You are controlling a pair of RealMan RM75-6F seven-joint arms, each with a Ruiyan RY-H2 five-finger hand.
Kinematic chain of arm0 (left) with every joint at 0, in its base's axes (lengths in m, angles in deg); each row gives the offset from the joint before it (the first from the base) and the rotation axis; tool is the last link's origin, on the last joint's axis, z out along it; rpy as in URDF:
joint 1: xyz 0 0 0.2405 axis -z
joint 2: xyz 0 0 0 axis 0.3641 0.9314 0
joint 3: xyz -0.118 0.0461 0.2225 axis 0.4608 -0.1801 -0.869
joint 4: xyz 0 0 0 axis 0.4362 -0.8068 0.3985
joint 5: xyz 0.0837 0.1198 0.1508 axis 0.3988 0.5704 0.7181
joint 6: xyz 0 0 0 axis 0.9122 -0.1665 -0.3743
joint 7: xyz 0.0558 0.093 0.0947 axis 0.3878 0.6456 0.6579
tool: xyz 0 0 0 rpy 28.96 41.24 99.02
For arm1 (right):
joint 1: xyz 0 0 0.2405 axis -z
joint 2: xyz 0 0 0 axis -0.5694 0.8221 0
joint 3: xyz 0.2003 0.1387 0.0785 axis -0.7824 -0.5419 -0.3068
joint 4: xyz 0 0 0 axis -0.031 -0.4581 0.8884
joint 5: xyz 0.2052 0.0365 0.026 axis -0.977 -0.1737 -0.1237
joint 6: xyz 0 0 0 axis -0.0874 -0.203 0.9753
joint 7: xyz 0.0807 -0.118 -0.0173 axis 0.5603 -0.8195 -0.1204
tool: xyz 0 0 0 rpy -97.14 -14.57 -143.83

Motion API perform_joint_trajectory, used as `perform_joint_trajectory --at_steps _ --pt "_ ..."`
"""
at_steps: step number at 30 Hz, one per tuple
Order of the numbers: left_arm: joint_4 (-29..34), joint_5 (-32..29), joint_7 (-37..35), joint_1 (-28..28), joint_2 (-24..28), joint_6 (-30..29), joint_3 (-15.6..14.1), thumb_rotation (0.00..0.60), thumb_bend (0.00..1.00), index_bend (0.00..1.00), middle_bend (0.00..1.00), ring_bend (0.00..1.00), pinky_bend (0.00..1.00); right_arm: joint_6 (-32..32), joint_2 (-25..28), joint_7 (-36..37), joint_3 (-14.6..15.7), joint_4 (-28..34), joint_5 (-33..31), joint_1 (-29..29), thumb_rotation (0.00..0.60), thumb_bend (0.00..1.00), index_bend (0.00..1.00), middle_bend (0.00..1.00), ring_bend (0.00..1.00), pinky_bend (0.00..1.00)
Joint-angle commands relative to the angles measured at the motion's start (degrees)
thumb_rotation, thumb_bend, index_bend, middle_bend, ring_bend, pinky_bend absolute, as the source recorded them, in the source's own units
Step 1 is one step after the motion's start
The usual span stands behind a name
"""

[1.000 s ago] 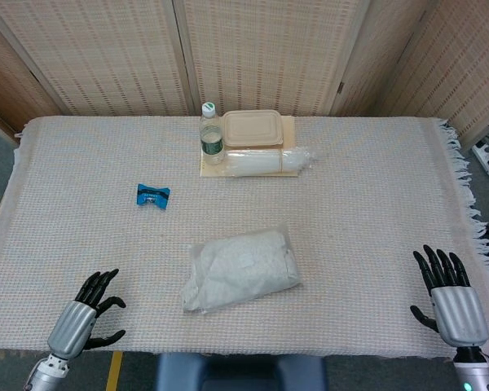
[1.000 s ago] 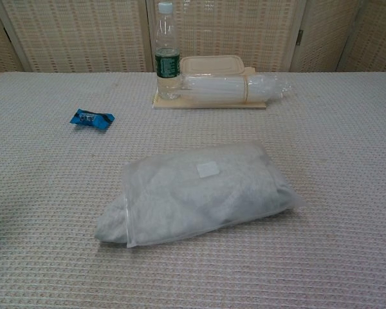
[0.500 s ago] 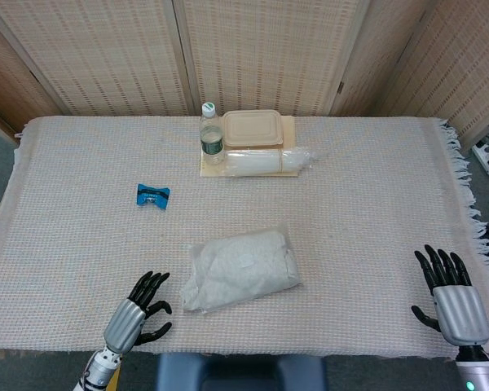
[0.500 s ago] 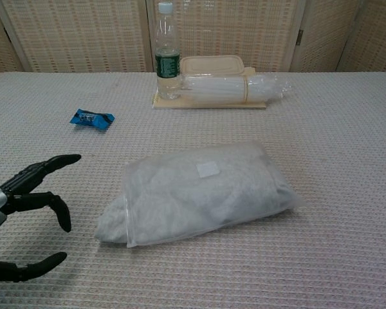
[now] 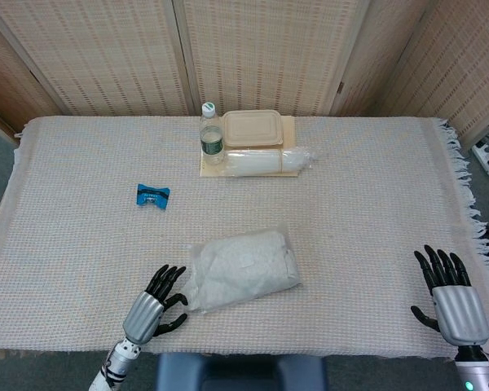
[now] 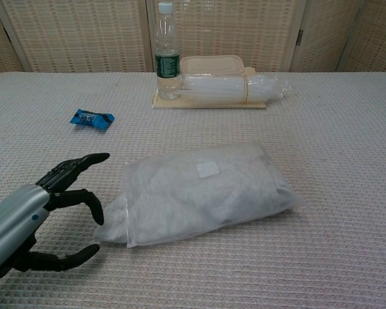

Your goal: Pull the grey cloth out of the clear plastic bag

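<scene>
The clear plastic bag (image 5: 243, 270) (image 6: 199, 190) lies in the middle of the table with the grey cloth (image 6: 180, 199) folded inside it. Its open end faces my left side. My left hand (image 5: 153, 306) (image 6: 35, 215) is open just beside that end, fingers spread and curved toward the bag, a small gap between them and the plastic. Far off at the table's front right corner hovers my right hand (image 5: 452, 298), open with its fingers apart; only the head view shows it.
A blue snack wrapper (image 5: 152, 195) (image 6: 92, 118) lies to the left of the middle. At the back stand a water bottle (image 5: 211, 133) (image 6: 166, 55), a beige lidded box (image 5: 252, 128) and a clear sleeve of cups (image 5: 269, 160) on a wooden board. A woven cloth (image 5: 367, 212) covers the table.
My left hand has moved rightward along the front edge, from the left corner to right beside the bag's open end. The right hand and the bag have stayed put.
</scene>
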Motion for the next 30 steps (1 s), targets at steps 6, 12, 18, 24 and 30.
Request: perform_joint_trajectory --at_steps 6,12,18,24,30 --pt "-3.53 -2.09 0.55 0.97 -2.3 1.5 -0.05 0.6 0.3 0.52 0.07 0.0 0.0 -0.49 0.44 0.83 0.04 0.15 0.24 0.15 0.6 0.1 0.0 0.0 0.0 0.0" --pt "-5.7 -2.93 -0.68 1.38 -3.39 0.71 -0.27 0.6 0.31 0.57 0.09 0.0 0.0 -0.56 0.5 0.96 0.13 0.07 0.35 0.19 0.6 0.1 0.0 0.0 0.0 0.0" --pt "-6.85 -3.27 -2.45 2.04 -4.05 0.12 -0.83 0.6 0.4 0.64 0.1 0.0 0.0 -1.23 0.55 1.24 0.19 0.08 0.77 0.43 0.6 0.1 0.0 0.0 0.0 0.0" --pt "-7.74 -3.72 -2.55 2.73 -4.9 0.8 -1.31 0.6 0.46 0.67 0.1 0.0 0.0 -0.3 -0.03 0.82 0.18 -0.44 0.83 -0.14 0.6 0.1 0.0 0.0 0.0 0.0" --pt "-7.97 -3.28 -2.02 2.98 -5.24 0.76 -2.62 0.6 0.51 0.7 0.1 0.0 0.0 3.5 -4.37 2.73 0.33 -5.45 3.24 -3.4 0.6 0.16 0.1 0.0 0.0 0.0"
